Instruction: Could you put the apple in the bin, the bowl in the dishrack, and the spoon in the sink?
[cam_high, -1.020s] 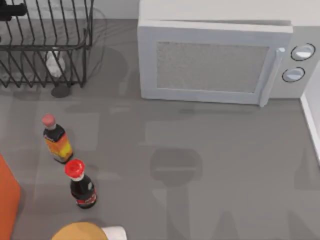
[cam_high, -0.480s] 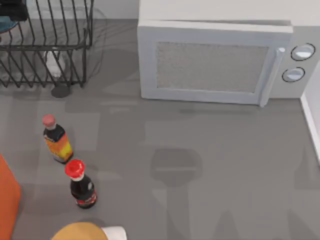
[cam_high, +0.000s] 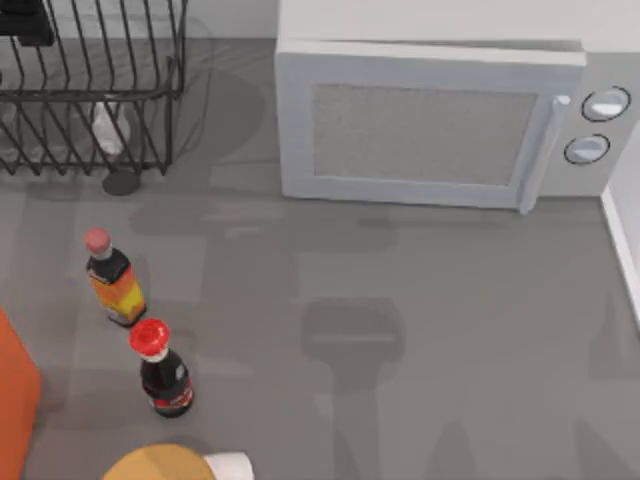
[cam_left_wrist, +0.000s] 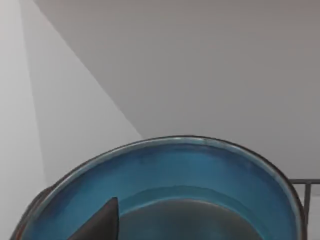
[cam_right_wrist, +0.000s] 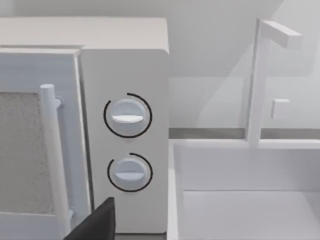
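Observation:
The blue-teal bowl (cam_left_wrist: 200, 185) with its thin reddish edge is close up in the left wrist view, one dark finger (cam_left_wrist: 102, 225) reaching inside it, the wall behind. My left gripper (cam_high: 25, 20) hangs over the far left corner of the black wire dishrack (cam_high: 95, 95), shut on the bowl. One rack bar (cam_left_wrist: 305, 182) shows beside the bowl. The right gripper (cam_right_wrist: 95, 225) faces the microwave's knobs and the white sink (cam_right_wrist: 240, 200). The sink's rim (cam_high: 625, 250) runs along the table's right edge. Apple and spoon are out of view.
A white microwave (cam_high: 430, 125) stands at the back. Two bottles, one pink-capped (cam_high: 112, 280) and one red-capped (cam_high: 160, 370), stand at the left. An orange container (cam_high: 15, 400) is at the left edge, a tan round thing (cam_high: 160, 465) at the front. A small white object (cam_high: 108, 128) lies under the rack.
The left gripper has shifted slightly toward the back over the rack. The teal sliver of bowl seen half a second ago has left the top view.

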